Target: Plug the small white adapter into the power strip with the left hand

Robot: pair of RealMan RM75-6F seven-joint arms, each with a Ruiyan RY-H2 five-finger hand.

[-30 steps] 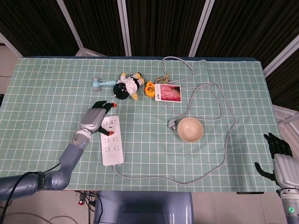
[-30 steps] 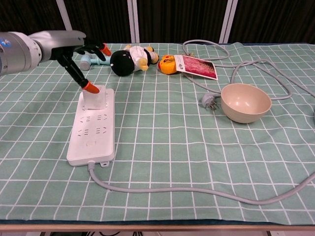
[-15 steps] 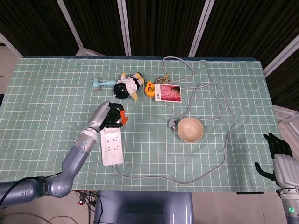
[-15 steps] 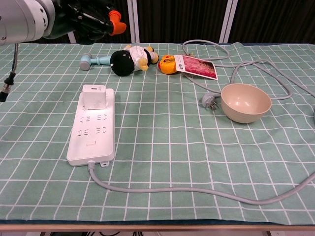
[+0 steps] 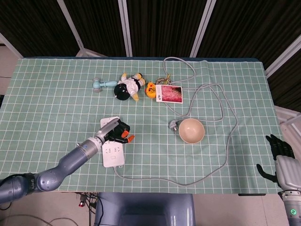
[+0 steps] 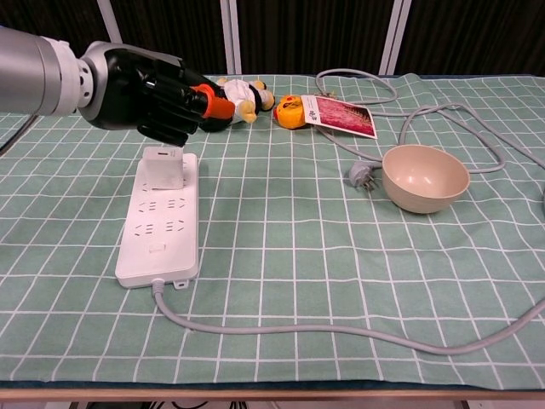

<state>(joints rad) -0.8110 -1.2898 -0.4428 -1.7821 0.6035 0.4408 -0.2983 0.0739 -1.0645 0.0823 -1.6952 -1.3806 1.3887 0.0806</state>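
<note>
White plastic is what we inspect first: the small white adapter [image 6: 164, 169] stands upright on the far end of the power strip [image 6: 160, 220], apparently seated in a socket, though we cannot confirm full insertion. We find the left hand [image 6: 162, 95] above it with fingers [image 6: 215, 104] clenched on nothing, clear of the adapter. We judge the plugging step essentially done, or at a final press. Any next move calls for a straight downward push on the adapter's top. The right hand [image 5: 281, 160] hangs released off the bench [image 5: 56, 103] edge.
</note>
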